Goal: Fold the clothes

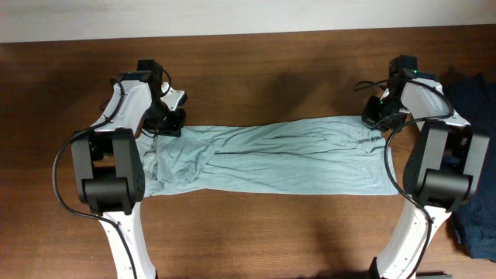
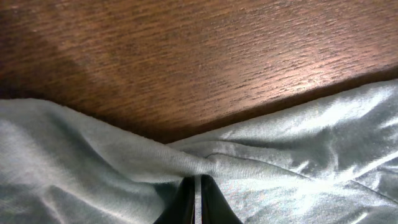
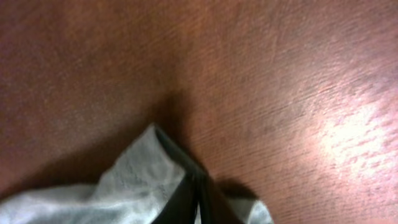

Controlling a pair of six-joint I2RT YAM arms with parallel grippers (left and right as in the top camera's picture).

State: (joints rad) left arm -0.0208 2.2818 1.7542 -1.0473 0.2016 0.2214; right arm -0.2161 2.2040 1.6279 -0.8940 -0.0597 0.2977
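Dim warm light, glare on table (image 3: 351, 140), right-wrist view blurred

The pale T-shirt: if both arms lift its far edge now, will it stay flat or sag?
Likely floppy: the T-shirt lies in soft wrinkles and bunches where the left gripper pinches it. The middle would probably sag between that and the right gripper. It looks thin, so it is probably light.

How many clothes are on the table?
2. The pale T-shirt lies stretched across the middle of the table; a dark garment sits at the right edge, partly out of frame. More could be hidden beyond that edge.
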